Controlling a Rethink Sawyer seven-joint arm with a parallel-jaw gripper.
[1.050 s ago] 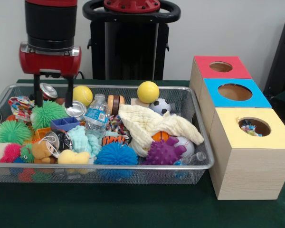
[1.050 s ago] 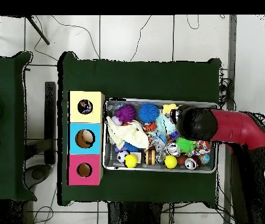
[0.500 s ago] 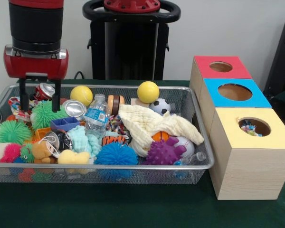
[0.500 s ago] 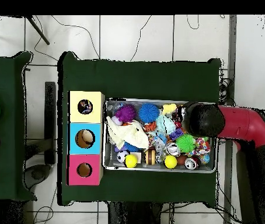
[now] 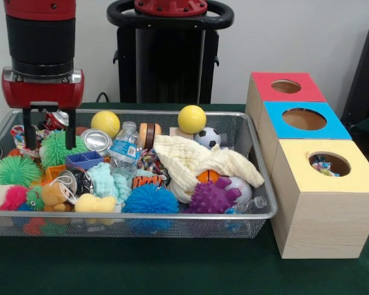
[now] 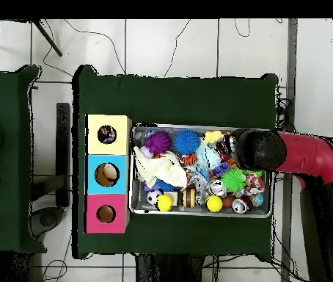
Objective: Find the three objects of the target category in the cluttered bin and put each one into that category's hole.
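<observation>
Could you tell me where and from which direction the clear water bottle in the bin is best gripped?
Probably across its ribbed body, coming from above. The water bottle stands tilted among the toys, its cap end up toward the bin's far side, so its upper body is exposed while its base is wedged in clutter. The open gripper could close across the body just below the shoulder.
</observation>
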